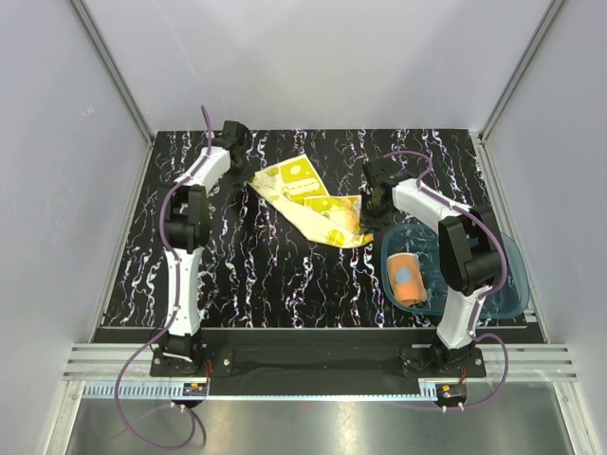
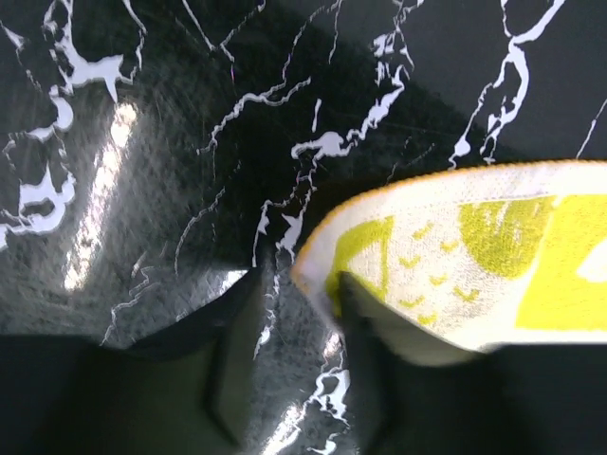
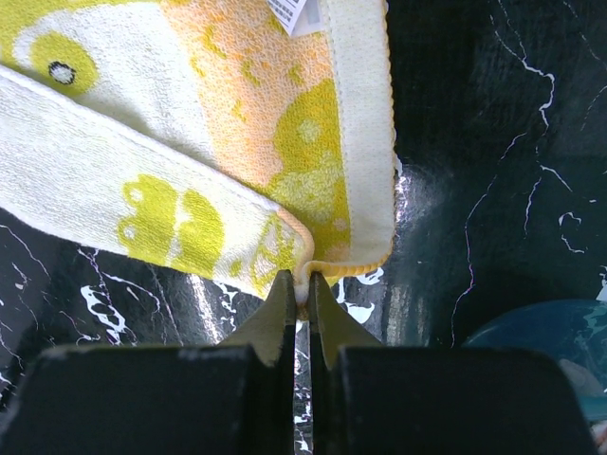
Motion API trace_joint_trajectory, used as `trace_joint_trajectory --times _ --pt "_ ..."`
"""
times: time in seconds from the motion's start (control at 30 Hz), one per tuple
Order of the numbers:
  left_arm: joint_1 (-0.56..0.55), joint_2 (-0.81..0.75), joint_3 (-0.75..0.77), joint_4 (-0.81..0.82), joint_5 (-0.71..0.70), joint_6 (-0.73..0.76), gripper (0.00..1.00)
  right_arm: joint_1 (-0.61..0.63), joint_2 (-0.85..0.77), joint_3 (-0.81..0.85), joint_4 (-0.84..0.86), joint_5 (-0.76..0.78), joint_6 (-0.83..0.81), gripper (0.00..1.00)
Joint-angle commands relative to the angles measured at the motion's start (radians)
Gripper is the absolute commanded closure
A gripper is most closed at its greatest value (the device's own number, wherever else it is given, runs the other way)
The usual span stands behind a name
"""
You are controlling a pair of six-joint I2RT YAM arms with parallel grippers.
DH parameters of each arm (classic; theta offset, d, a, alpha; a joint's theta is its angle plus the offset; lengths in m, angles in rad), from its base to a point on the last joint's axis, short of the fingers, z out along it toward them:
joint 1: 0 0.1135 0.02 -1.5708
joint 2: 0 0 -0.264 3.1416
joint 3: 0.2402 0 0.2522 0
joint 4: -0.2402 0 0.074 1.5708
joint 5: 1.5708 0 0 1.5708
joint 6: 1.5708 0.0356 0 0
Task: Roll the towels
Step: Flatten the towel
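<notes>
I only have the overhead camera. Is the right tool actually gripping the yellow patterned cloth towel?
Observer: Yes. The right wrist view shows the right tool pinched shut on the edge of the yellow patterned cloth towel.
Operator: And the left tool?
Observer: In the left wrist view the left tool has its jaws apart, with a corner of that towel at its fingertips, not clamped.

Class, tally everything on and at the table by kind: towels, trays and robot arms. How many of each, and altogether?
Towels: 2, the yellow towel and the orange towel
Trays: 1, the blue tray
Robot arms: 2, the left arm and the right arm
Total: 5
</notes>
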Motion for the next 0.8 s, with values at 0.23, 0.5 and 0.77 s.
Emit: trace_joint_trajectory --times 0.23,0.5,0.77 --pt "0.029 0.051 0.116 0.016 0.095 0.027 1.00 0.016 0.024 0.042 0.003 -0.020 -0.018 1.00" --pt "0.069 -0.165 0.074 -0.024 0.072 0.078 1.00 0.011 0.073 0.282 -0.133 0.025 -0.055 1.00" --pt "0.120 -0.527 -0.021 -0.131 -0.010 0.147 1.00 0.010 0.023 0.512 -0.299 0.092 -0.069 1.00"
